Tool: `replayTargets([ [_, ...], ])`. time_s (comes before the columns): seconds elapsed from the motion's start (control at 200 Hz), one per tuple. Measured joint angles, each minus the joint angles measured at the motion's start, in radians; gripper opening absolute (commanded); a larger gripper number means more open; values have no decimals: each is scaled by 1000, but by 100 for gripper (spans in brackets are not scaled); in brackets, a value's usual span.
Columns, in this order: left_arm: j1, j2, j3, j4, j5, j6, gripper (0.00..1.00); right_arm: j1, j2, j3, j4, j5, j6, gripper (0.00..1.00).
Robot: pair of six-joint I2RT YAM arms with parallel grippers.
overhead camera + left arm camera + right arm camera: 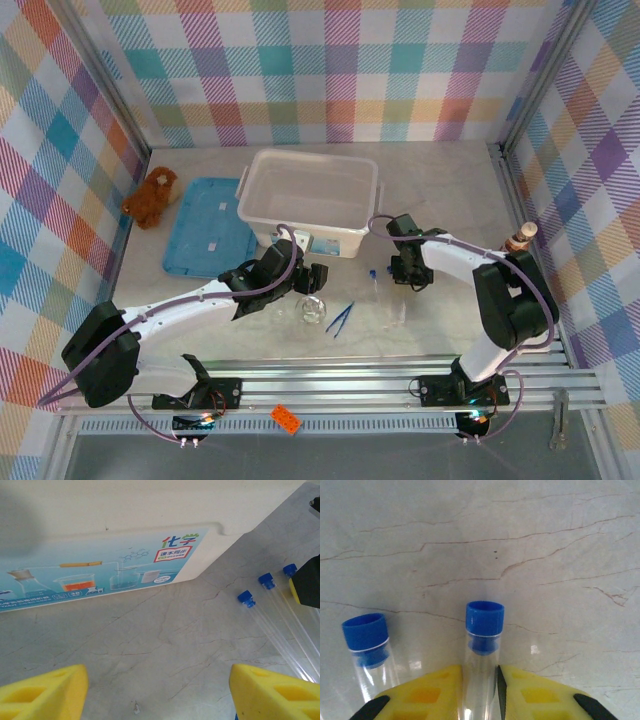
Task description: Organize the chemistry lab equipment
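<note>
Pinching a capped tube [485, 617] on the table [530, 540], the right gripper [481, 674] was clenched; the left gripper [157, 677] gaped empty by the bin [125, 510].

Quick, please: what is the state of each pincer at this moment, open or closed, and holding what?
Left pincer: open, holding nothing.
Right pincer: closed on a thin clear test tube with a blue cap.

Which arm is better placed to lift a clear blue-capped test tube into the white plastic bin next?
Right. The right gripper straddles one clear blue-capped test tube lying on the marble table. The left gripper hangs open over bare tabletop beside the white plastic bin, with nothing between its jaws.
</note>
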Motion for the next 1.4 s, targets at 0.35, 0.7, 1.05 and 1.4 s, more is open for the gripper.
replayTargets([
  [0.35, -11, 21, 8, -3, 5, 0, 76, -33, 14, 13, -6, -29, 10, 20],
  [0.7, -85, 24, 51, -9, 8, 0, 76, -54, -25, 1, -9, -34, 18, 12],
  [1.05, -151, 39, 86, -5, 44, -1, 75, -63, -277, -26, -19, 18, 30, 10],
  [1.4, -156, 84, 143, 9, 132, -29, 75, -64, -490, 31, -80, 72, 34, 9],
])
